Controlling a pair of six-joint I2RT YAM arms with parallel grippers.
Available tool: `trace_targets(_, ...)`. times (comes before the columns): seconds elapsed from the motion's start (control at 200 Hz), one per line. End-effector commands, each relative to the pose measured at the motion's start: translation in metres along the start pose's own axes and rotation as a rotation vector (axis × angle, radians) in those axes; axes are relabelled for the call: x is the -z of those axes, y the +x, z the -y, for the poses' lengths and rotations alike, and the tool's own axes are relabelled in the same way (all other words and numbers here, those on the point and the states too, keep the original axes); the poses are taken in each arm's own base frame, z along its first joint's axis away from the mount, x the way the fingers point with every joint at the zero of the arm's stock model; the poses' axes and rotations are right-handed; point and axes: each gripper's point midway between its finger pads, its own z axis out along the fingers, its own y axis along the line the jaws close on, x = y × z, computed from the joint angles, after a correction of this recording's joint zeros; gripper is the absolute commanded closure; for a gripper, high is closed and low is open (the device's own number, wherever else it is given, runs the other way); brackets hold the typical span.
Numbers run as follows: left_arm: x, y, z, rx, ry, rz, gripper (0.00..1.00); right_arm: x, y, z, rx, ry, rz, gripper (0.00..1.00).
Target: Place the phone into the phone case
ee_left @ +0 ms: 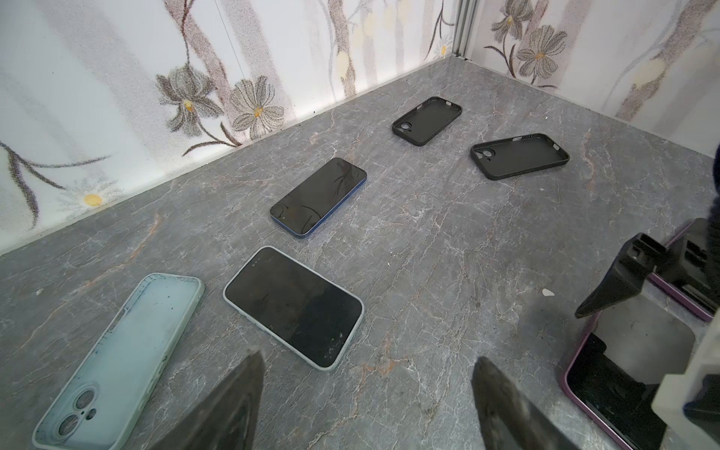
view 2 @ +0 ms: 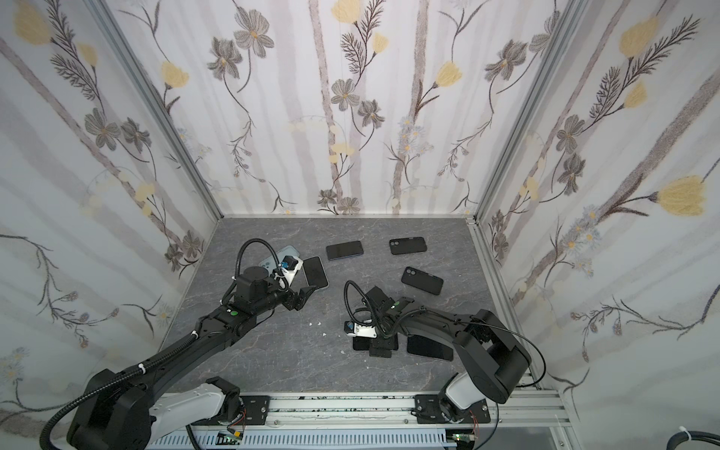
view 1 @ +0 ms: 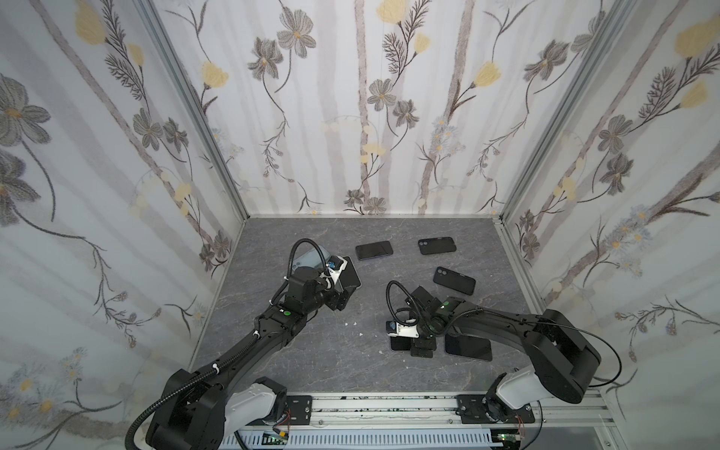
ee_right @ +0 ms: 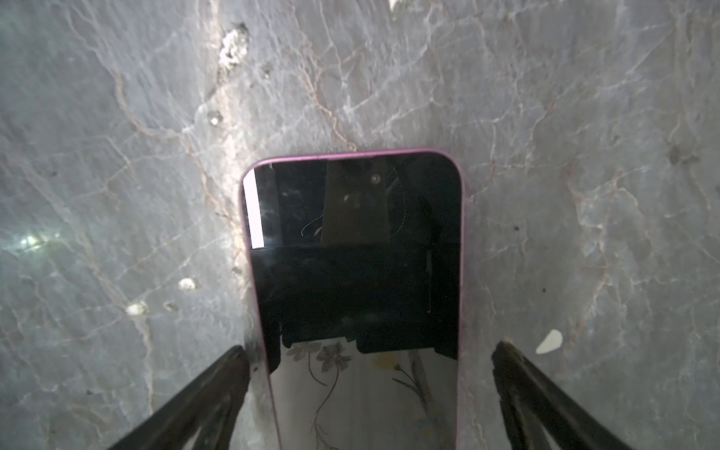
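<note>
My right gripper [ee_right: 370, 348] stands open, straddling a dark-screened phone in a purple case [ee_right: 352, 253]. One finger is close to the phone's edge and the other stands apart from it. In a top view this gripper [view 1: 420, 323] hangs low over that phone [view 1: 399, 345]. My left gripper [ee_left: 368, 356] is open and empty above bare table, just short of a phone with a pale rim [ee_left: 294, 307]. An empty pale blue phone case [ee_left: 117, 362] lies beside that phone. A blue-edged phone [ee_left: 319, 196] lies farther back.
Two empty black cases [ee_left: 426, 120] [ee_left: 520, 156] lie toward the back right. Another purple-cased phone [view 1: 467, 346] rests under the right arm. Small white crumbs [view 1: 352, 323] dot the grey marble table [view 1: 311, 362]. Floral walls close in three sides.
</note>
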Motion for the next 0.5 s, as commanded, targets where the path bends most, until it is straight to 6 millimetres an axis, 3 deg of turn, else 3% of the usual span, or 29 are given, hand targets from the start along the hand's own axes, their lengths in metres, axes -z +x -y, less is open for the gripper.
trace_targets(0.0, 0.0012, -0.0125, -0.0004, -0.026, 0.001, 0.037, 0.17, -0.0022, 0.0, -0.0025, -0.013, -0.023, 0.0, 0.03)
trace_targets(0.495, 0.0054, -0.0194, -0.0067, -0.032, -0.039, 0.06, 0.17, -0.0061, -0.0059, -0.0032, -0.052, -0.072, -0.006, 0.26)
